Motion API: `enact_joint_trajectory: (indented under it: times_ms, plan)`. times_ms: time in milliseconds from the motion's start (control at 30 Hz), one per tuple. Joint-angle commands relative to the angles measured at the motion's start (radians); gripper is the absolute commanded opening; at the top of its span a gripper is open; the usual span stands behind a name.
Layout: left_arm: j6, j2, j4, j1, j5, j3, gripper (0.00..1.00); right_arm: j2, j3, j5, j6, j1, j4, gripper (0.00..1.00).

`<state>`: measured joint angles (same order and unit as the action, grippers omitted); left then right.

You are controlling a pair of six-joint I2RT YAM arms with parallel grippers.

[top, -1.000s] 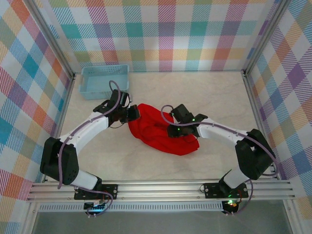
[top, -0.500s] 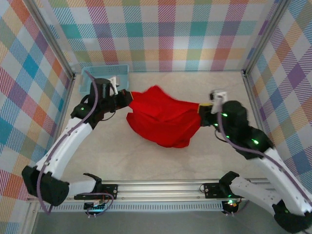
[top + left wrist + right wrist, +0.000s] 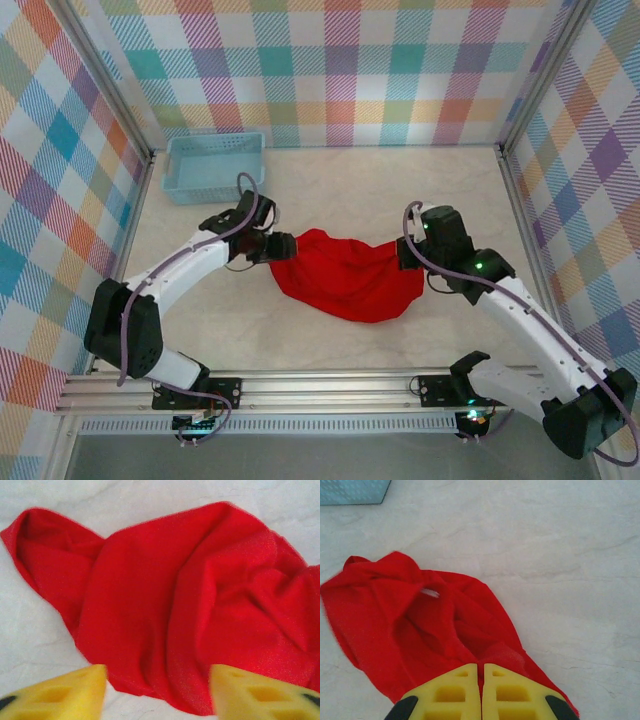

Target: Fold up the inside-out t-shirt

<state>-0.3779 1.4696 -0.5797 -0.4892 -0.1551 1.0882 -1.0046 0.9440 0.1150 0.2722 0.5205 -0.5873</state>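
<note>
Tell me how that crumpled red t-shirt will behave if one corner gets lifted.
Probably floppy: the bright red soft cloth t-shirt lies in loose folds and would drape. Likely light, since thin cloth bunches at the shut right end effector.

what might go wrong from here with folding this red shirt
1. The t-shirt lies bunched with overlapping folds, so the open left gripper at its edge may pinch several layers instead of a single hem.
2. The right gripper looks shut on a thin bit of cloth. Pulling from that side alone would probably drag the heap across the table rather than spread it, or the cloth could slip out.
</note>
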Motion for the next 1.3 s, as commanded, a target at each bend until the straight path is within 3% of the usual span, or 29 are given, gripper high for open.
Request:
enact_joint_trajectory:
  times_ms: [0, 267, 500, 733, 833, 967, 1100, 1133, 1200, 1267]
  plan:
    - [0.138, -0.105, -0.008, -0.09, 0.084, 0.039, 0.71, 0.016, 0.026, -0.11, -0.01, -0.002, 0.058, 0.0]
    - [0.363, -0.122, 0.151, -0.357, 0.092, 0.077, 0.87, 0.078, 0.015, -0.259, -0.046, -0.002, 0.087, 0.0]
    - [0.503, -0.012, 0.241, -0.376, 0.064, 0.125, 0.92, 0.133, 0.025, -0.29, -0.056, -0.002, 0.055, 0.0]
    - [0.551, 0.134, 0.236, -0.379, 0.075, 0.209, 0.89, 0.149, 0.03, -0.303, -0.041, -0.002, 0.049, 0.0]
    - [0.553, 0.176, 0.225, -0.38, 0.089, 0.225, 0.78, 0.149, 0.04, -0.243, -0.033, -0.002, 0.034, 0.0]
    - [0.542, 0.175, 0.218, -0.38, 0.108, 0.232, 0.55, 0.137, 0.068, -0.118, -0.033, -0.012, -0.009, 0.0]
    - [0.53, 0.144, 0.219, -0.379, 0.166, 0.244, 0.13, 0.11, 0.107, -0.109, -0.039, -0.05, -0.014, 0.0]
    - [0.526, 0.134, 0.213, -0.38, 0.175, 0.253, 0.07, 0.101, 0.123, -0.108, -0.038, -0.059, -0.015, 0.0]
    - [0.507, 0.111, 0.199, -0.379, 0.197, 0.28, 0.0, 0.077, 0.156, -0.099, -0.036, -0.077, -0.012, 0.0]
    - [0.487, 0.084, 0.165, -0.379, 0.204, 0.32, 0.0, 0.042, 0.2, -0.077, -0.031, -0.098, -0.018, 0.0]
